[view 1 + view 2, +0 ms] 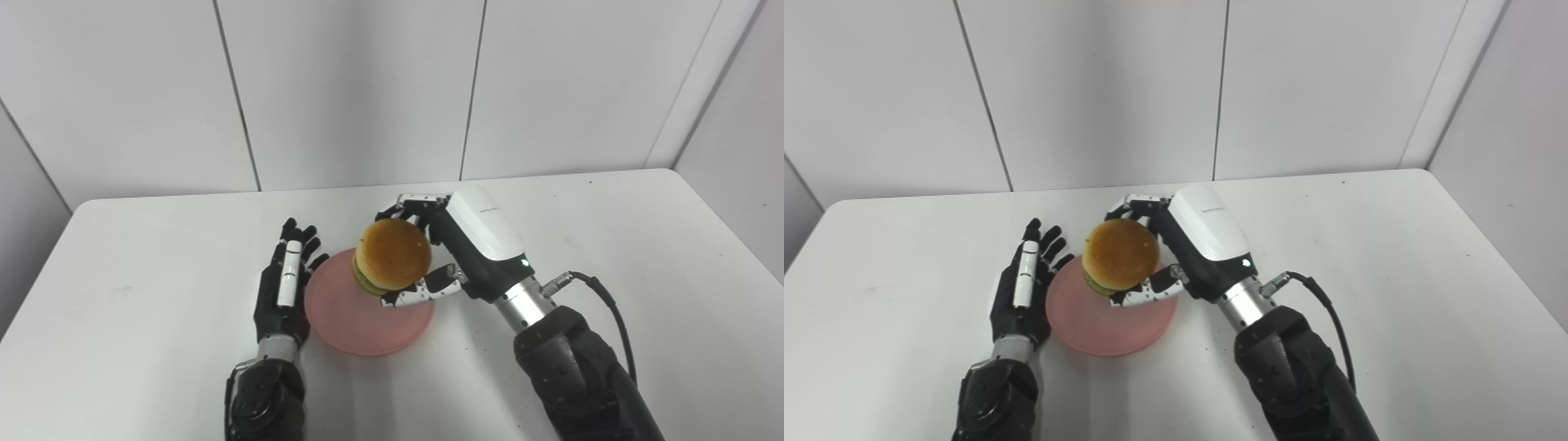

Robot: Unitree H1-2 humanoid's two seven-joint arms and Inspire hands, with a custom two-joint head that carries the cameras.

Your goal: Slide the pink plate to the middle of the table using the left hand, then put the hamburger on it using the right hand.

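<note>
The pink plate (361,318) lies flat near the middle of the white table (612,233). My left hand (285,285) rests open on its edge on the table, its fingers straight, against the plate's left rim. My right hand (453,245) is shut on the hamburger (392,254), fingers behind it and thumb under its front. The hamburger has a brown bun and a green layer, and hangs a little above the plate's far part. The same scene shows in the right eye view, with the hamburger (1119,254) over the plate (1108,318).
The table ends at a white panelled wall (367,92) behind and on the right. A black cable (606,300) loops off my right wrist.
</note>
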